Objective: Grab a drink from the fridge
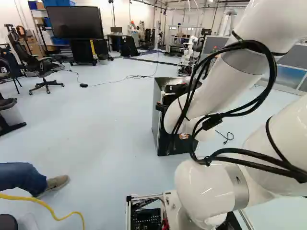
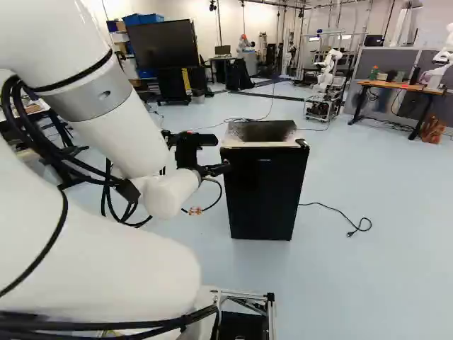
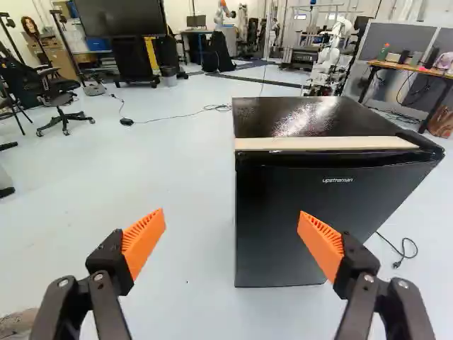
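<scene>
Gripper (image 3: pixel 232 214) spread wide, nothing held. Fridge (image 3: pixel 304 117) is closed up at one o'clock, so basically nothing's done: door (image 3: pixel 279 205) to be opened, drink to be grabbed.

Count one white arm (image 1: pixel 230 72), one hand (image 2: pixel 223 154), two black fingers (image 3: pixel 111 256) and two orange pads (image 3: pixel 144 241). Add one black fridge (image 2: pixel 262 191), one large screen (image 2: pixel 164 51), one long yellow cable (image 1: pixel 38 201), one plug (image 3: pixel 397 264) and one small black floor box (image 3: pixel 127 122).

Floor (image 2: pixel 382 283): pale, bluish
Fridge (image 2: pixel 262 191): black, upright
Cord (image 2: pixel 325 206): loose, plug (image 2: pixel 350 234) beside the fridge
Office chair (image 1: pixel 42 67): on wheels
Dark strip (image 3: pixel 255 80): toward the far edge
Screen stand (image 3: pixel 133 60): near the strip
</scene>
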{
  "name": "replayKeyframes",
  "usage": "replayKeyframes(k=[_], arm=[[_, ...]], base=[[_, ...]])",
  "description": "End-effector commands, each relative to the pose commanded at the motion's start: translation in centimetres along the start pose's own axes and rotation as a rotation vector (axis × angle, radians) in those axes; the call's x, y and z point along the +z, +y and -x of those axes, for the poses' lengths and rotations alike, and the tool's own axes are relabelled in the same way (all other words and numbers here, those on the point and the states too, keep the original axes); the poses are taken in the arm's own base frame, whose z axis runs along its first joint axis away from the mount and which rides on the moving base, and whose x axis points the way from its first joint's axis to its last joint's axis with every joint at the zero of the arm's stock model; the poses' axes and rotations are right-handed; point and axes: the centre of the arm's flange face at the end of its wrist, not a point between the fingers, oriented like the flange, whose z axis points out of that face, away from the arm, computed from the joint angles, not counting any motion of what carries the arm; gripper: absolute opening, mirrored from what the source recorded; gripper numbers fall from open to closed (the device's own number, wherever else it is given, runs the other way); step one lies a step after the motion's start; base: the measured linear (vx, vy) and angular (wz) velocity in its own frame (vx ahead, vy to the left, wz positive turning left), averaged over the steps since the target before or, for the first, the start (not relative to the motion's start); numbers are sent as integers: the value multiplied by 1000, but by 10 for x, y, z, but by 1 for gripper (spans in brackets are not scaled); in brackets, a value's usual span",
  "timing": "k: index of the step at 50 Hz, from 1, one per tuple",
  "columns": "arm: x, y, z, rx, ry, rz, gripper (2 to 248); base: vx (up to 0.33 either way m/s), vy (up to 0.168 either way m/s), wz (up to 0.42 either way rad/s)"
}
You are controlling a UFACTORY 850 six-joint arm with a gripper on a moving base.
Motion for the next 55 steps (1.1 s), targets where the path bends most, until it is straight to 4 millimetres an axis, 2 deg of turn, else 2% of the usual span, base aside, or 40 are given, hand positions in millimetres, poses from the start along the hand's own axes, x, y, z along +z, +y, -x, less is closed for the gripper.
replayKeyframes(k=[29, 55], arm=[[0, 0, 0, 0, 0, 0, 247], [0, -2, 0, 4, 0, 0, 247]], base=[[-63, 62, -13], [-2, 2, 0]])
